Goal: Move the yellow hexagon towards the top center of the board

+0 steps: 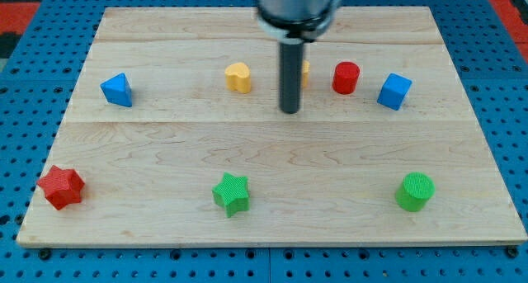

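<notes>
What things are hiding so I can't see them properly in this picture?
- Yellow hexagon: camera view, the rod covers nearly all of it; only a sliver shows at the rod's right, so its shape cannot be confirmed.
- Whether my tip touches that block: cannot tell.
- Arm above the rod: cut off by the view's top edge.
- Yellow heart: fully visible, left of the rod.

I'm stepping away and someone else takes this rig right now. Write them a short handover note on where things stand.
My tip is down on the board, just below the yellow hexagon, which the rod mostly hides; contact cannot be told.
The hexagon sits in the upper row, slightly right of centre, between the yellow heart and the red cylinder.
Done: the hexagon is near the centre line.
Left: push it up to the top edge.
</notes>
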`<action>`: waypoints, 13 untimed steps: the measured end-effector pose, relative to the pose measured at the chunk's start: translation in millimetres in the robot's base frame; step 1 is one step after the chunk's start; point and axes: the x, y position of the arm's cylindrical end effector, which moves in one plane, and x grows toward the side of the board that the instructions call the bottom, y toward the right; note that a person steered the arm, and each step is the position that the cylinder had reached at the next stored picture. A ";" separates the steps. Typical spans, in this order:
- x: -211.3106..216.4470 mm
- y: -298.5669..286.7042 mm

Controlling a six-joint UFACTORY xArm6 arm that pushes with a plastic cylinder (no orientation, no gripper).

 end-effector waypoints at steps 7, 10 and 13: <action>-91.9 -14.9; -73.7 -32.8; -126.7 -14.5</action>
